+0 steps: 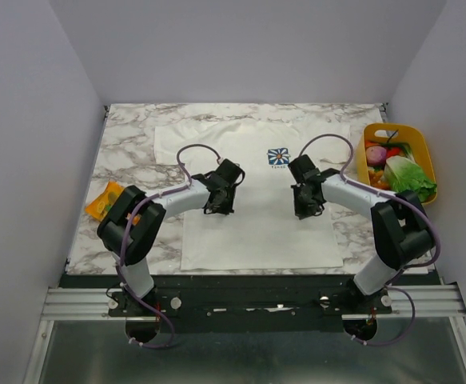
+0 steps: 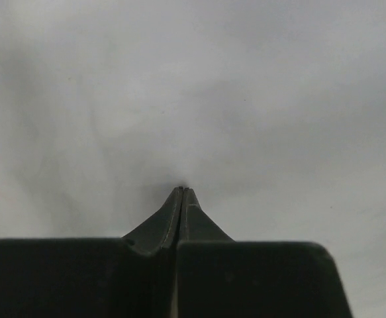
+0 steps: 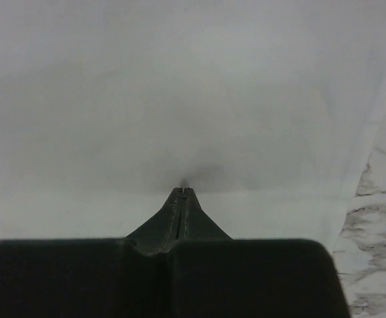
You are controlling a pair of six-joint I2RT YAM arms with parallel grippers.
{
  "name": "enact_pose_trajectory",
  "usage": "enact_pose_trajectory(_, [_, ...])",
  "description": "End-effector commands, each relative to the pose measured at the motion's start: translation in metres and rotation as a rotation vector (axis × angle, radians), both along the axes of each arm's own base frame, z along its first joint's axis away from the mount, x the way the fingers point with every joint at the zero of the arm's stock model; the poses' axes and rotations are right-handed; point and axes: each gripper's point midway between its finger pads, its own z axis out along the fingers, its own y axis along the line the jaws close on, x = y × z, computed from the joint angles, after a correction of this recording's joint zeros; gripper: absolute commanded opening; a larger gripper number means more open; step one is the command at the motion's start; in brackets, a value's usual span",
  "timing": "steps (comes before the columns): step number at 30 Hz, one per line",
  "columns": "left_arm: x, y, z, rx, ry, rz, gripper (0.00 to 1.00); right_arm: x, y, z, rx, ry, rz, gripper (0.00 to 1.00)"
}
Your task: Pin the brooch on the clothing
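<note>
The clothing (image 1: pixel 256 228), a white T-shirt with a small blue square flower print (image 1: pixel 278 157), lies flat on the marble table (image 1: pixel 129 152). My left gripper (image 1: pixel 217 210) points down onto the shirt's left half. In the left wrist view it (image 2: pixel 183 189) is shut, its tips against the white fabric (image 2: pixel 245 99). Over the shirt's right half my right gripper (image 1: pixel 303 214) points down as well. The right wrist view shows it (image 3: pixel 188 189) shut, tips on the cloth (image 3: pixel 179 99). Whether either pinches a fold does not show. The brooch is out of view.
A yellow basket (image 1: pixel 421 142) of toy vegetables stands at the table's right edge. An orange packet (image 1: pixel 103 200) lies at the left, beside the left arm. Grey walls close in the table on three sides. Marble (image 3: pixel 378 218) shows right of the shirt's hem.
</note>
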Motion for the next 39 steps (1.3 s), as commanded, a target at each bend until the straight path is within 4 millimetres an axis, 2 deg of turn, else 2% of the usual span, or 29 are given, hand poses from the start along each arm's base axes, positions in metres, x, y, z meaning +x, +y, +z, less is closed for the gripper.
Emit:
enact_pose_trajectory(1, [-0.012,-0.010,-0.016,-0.018,0.053,-0.014,0.00,-0.028,-0.007,-0.012,-0.075,0.100,0.008,0.01])
enact_pose_trajectory(5, [-0.024,-0.007,-0.025,-0.003,0.086,-0.012,0.00,-0.053,-0.009,-0.023,-0.110,0.192,0.029,0.01])
enact_pose_trajectory(8, [-0.042,-0.007,-0.035,-0.002,0.113,-0.034,0.00,-0.072,-0.014,-0.025,-0.156,0.246,0.038,0.01])
enact_pose_trajectory(15, [-0.069,-0.012,-0.043,0.020,0.154,-0.056,0.00,-0.097,-0.023,-0.024,-0.167,0.284,0.033,0.01])
enact_pose_trajectory(19, [-0.084,-0.005,-0.040,0.061,0.144,-0.054,0.00,-0.099,-0.029,-0.018,-0.191,0.270,0.016,0.01])
enact_pose_trajectory(21, [-0.092,0.006,-0.041,0.109,0.150,-0.047,0.00,-0.100,-0.034,-0.015,-0.215,0.269,0.014,0.01])
enact_pose_trajectory(24, [-0.098,0.020,-0.040,0.150,0.147,-0.032,0.00,-0.103,-0.031,-0.012,-0.196,0.279,0.017,0.01])
enact_pose_trajectory(27, [-0.093,0.027,-0.034,0.179,0.106,-0.016,0.00,-0.107,-0.028,-0.010,-0.173,0.285,0.024,0.01])
enact_pose_trajectory(30, [-0.075,0.021,-0.017,0.165,0.023,-0.007,0.00,-0.105,-0.025,-0.007,-0.167,0.273,0.033,0.01])
enact_pose_trajectory(32, [-0.058,0.011,0.002,0.141,-0.041,0.002,0.00,-0.098,-0.024,0.000,-0.173,0.237,0.036,0.01])
enact_pose_trajectory(34, [-0.042,0.007,0.019,0.147,-0.109,0.004,0.00,-0.081,-0.023,0.011,-0.185,0.170,0.034,0.01])
enact_pose_trajectory(35, [-0.031,0.001,0.033,0.136,-0.150,0.011,0.03,-0.074,-0.022,0.016,-0.184,0.143,0.034,0.01])
enact_pose_trajectory(38, [-0.006,0.002,0.058,0.127,-0.222,0.048,0.23,-0.048,-0.011,0.037,-0.153,0.042,0.036,0.02])
enact_pose_trajectory(39, [0.003,0.009,0.063,0.126,-0.233,0.074,0.32,-0.042,-0.007,0.044,-0.137,0.009,0.039,0.02])
